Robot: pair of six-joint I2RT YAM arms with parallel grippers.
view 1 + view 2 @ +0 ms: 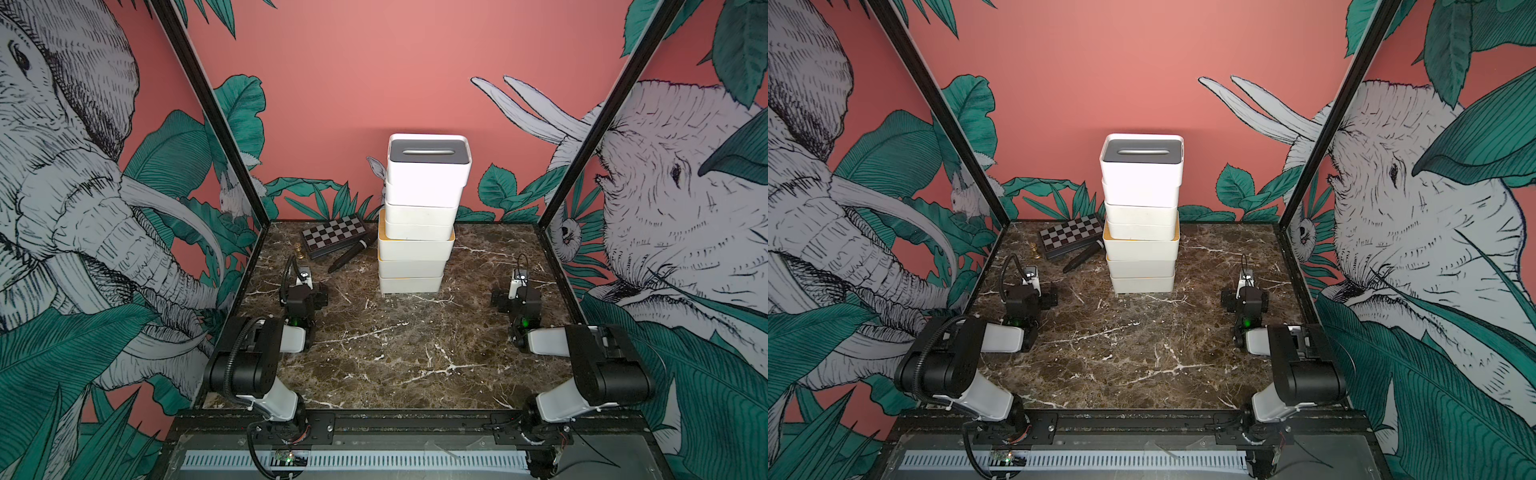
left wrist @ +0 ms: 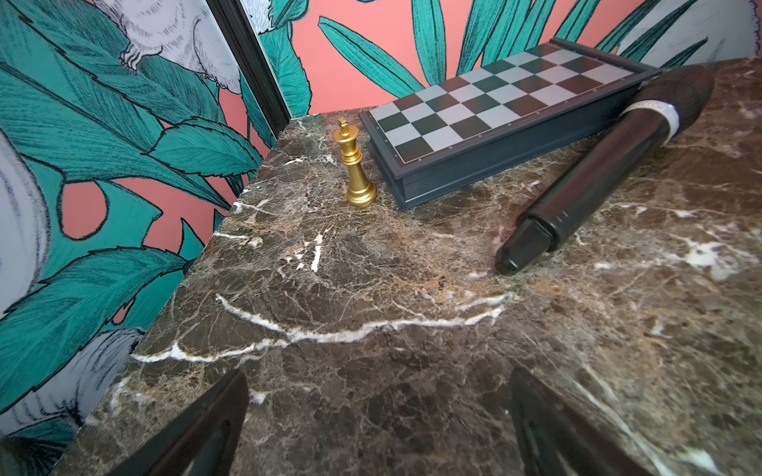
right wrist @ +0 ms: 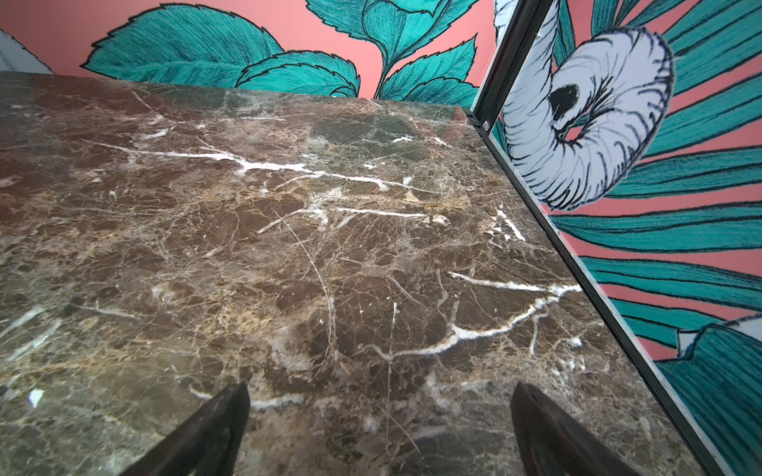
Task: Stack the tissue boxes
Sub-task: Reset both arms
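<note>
Tissue boxes (image 1: pixel 419 216) tower near back edge, apart from left claw (image 2: pixel 379 371) and right claw (image 3: pixel 380 384), both spread.

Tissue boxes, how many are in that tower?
7, all stacked in one tower on the table, beside the chessboard: grey-lidded box on top, six below it. Layers blur, so another may hide.

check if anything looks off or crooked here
The stack isn't flush: midway up, a narrower box sits on a wider yellow-lidded box, leaving a ledge. A gold king stands alone on the table beside the closed chess case. Nothing looks spilled or damaged.
</note>
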